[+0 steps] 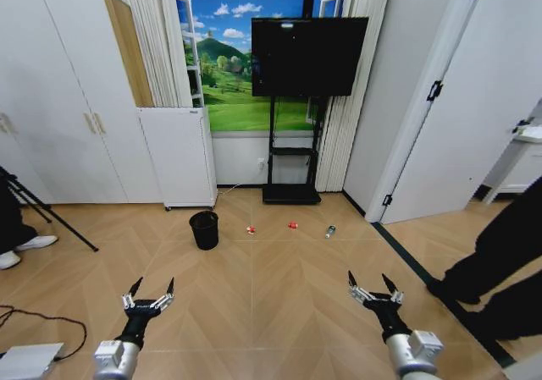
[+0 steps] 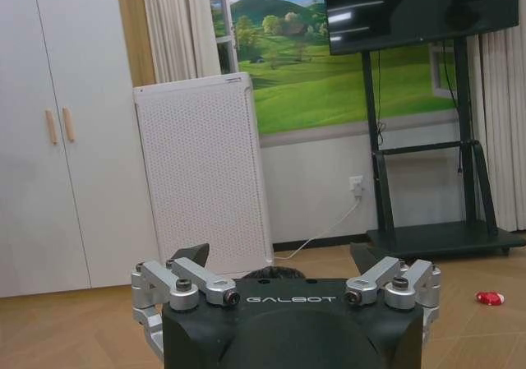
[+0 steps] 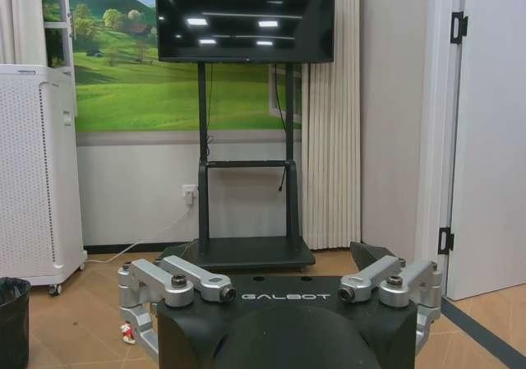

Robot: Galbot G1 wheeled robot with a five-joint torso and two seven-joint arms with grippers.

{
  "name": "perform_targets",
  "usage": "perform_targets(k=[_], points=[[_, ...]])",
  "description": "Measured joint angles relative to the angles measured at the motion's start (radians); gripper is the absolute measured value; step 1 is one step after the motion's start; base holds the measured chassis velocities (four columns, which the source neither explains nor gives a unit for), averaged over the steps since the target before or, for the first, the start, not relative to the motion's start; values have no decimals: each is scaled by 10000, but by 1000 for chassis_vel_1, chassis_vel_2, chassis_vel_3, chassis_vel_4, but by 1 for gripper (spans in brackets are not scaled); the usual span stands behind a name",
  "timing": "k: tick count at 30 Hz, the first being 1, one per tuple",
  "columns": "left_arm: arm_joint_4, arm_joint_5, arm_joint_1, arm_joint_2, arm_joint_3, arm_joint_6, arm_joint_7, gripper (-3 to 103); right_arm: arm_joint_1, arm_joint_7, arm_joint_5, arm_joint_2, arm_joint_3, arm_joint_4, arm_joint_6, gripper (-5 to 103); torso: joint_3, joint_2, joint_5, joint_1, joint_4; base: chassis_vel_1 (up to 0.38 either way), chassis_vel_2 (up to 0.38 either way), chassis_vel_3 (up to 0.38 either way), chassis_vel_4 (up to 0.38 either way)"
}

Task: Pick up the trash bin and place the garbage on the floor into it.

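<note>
The small black round trash bin (image 1: 203,229), wide at the rim and tapering toward its base, stands upright on the wooden herringbone floor (image 1: 271,295) just in front of the tall white perforated appliance (image 1: 179,156); from the head view its inside is too dark to tell whether it holds anything. To its right, in a loose row on the floor and well apart from the bin, lie a small red-and-white wrapper lump (image 1: 251,228), a second reddish lump (image 1: 293,225) and a small greenish-grey can-like piece (image 1: 329,231). The left gripper (image 1: 150,293) and the right gripper (image 1: 373,284) hover well above the near floor, far from the bin, each with jaws spread wide and holding nothing.
</note>
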Motion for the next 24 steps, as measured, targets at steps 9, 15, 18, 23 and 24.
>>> perform_targets(k=[9,15,18,23,24], points=[[-76,39,88,-106,3,0,-18,97,86,41,49,-46,-25,-34,-74,100,-1,1,0,-2,-1,-30,34,32,-28],[-106,71,147,-102,8,6,-23,94,89,33,55,-32,-23,-68,-62,100,-1,1,2,-2,-1,-149,173,154,-161],[-130,81,154,-145,27,11,-25,97,68,31,62,-34,-1,-89,-41,100,-1,1,-2,-1,-1,-200,222,213,-212],[-133,98,202,-202,35,10,-32,98,63,31,64,-31,-12,-94,-36,100,0,0,1,0,0,-263,255,255,-247],[-133,98,206,-204,35,10,-33,98,61,31,63,-24,-15,-106,-35,100,0,0,1,0,-2,-256,297,300,-280]])
